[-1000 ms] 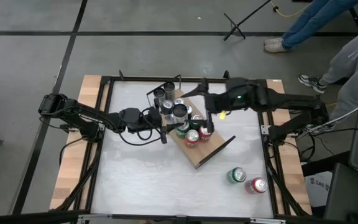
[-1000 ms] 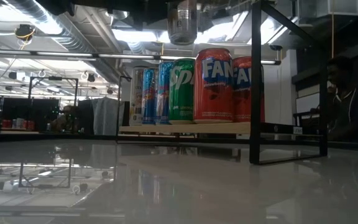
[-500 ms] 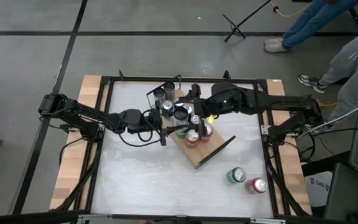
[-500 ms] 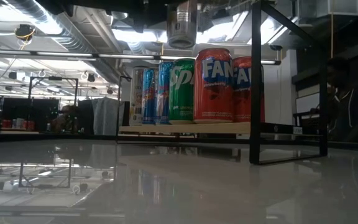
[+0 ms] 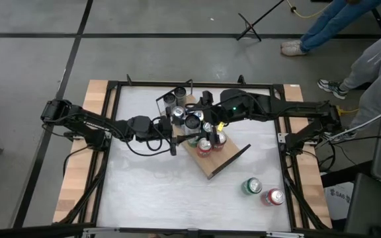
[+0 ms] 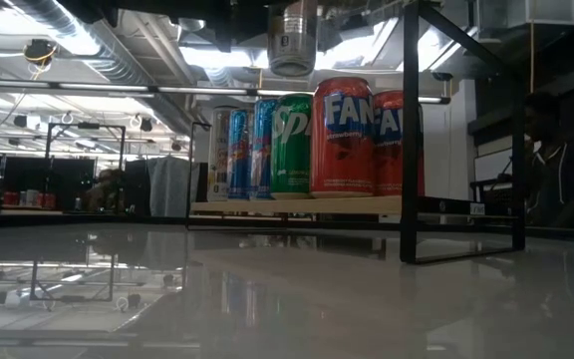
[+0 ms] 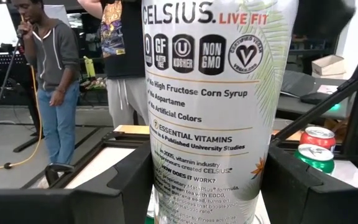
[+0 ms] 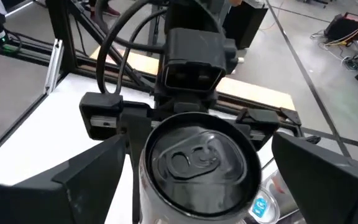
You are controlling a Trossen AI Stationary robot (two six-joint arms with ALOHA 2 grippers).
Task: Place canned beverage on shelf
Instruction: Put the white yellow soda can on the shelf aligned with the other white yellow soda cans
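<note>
White surface (image 5: 151, 192) at frame centre: your left gripper (image 5: 177, 127) holds a tall white Celsius can (image 7: 213, 106) above the partly stocked light-brown wooden shelf (image 5: 210, 164); right gripper (image 5: 207, 112) spread wide around it; two cans (image 5: 262, 191) wait lower right.

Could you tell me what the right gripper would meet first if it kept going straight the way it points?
Most likely the Celsius can held by the left gripper; the open right gripper already straddles its top, though depth is uncertain.
</note>
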